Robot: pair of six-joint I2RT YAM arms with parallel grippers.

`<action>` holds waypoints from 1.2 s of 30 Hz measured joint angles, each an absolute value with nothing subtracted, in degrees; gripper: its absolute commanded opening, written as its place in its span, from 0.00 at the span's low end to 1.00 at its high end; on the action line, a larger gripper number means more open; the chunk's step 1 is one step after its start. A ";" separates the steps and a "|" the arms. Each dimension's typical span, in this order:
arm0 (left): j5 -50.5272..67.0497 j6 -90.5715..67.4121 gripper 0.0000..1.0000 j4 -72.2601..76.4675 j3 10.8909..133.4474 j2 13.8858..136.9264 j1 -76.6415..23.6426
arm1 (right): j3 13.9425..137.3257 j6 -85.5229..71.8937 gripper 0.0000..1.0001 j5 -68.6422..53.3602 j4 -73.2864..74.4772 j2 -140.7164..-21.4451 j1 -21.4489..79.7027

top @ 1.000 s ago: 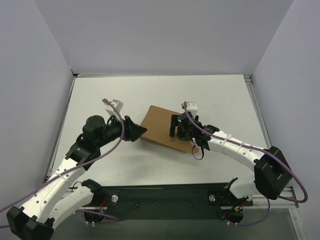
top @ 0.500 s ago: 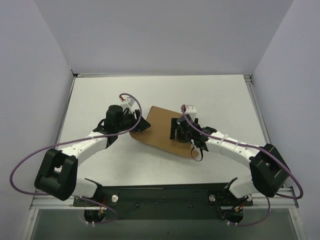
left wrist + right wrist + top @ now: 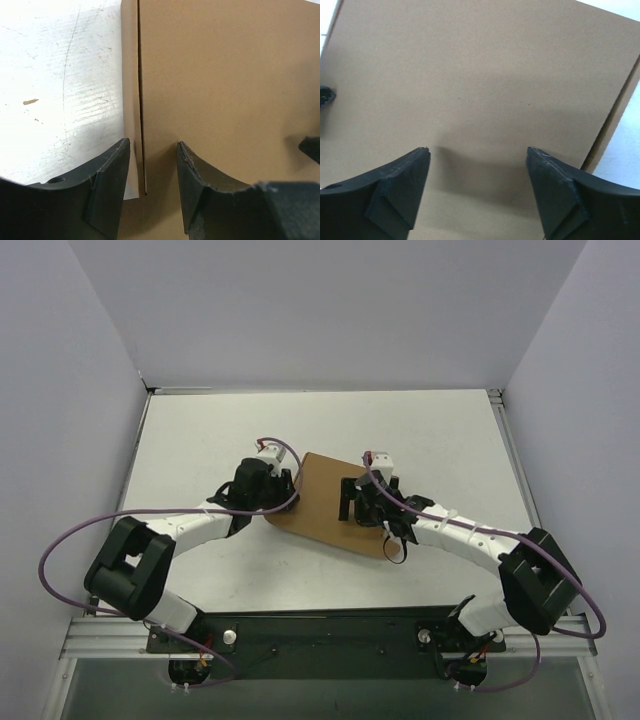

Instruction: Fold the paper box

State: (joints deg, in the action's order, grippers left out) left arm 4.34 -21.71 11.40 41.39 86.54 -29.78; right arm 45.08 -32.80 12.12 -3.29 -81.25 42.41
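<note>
Your plain brown cardboard paper box (image 3: 322, 502) lies flat on the white table top (image 3: 200, 430). It sits about midway across the table and is turned at a slant to its edges. Only one broad, unmarked panel faces up. Along the box's left side a narrow strip runs beside that panel, with a thin dark slit between the two.

Your left gripper (image 3: 284, 490) sits low at that left side of the box. In its wrist view the two black fingers (image 3: 107, 190) stand apart, one over bare table and the other over the cardboard. The narrow strip lies in the gap between them. The claw is released and grasps nothing.

Your right gripper (image 3: 350, 498) is over the broad panel, toward the box's right half. Its jaws are spread wide, with only flat cardboard showing between them, so it too is released. You cannot tell from these views whether either gripper's tips touch the box.
</note>
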 measured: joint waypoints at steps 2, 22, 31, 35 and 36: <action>4.29 -21.63 0.60 10.90 41.39 86.04 -29.65 | 45.12 -32.49 0.89 10.81 -2.96 -80.71 42.19; 13.78 -26.76 0.76 12.73 40.91 85.27 -24.27 | 35.64 -31.99 0.93 -18.28 6.66 -67.29 14.41; 16.56 -31.44 0.83 18.26 36.95 84.75 -22.87 | 26.35 -39.75 0.89 -28.10 -10.24 -73.28 11.16; 17.12 -32.80 0.86 18.20 36.34 82.98 -21.32 | 24.23 -43.70 0.86 -33.12 -21.85 -78.19 10.07; 17.47 -32.99 0.87 18.17 36.34 82.52 -20.67 | 23.73 -44.60 0.86 -34.11 -24.71 -79.22 10.02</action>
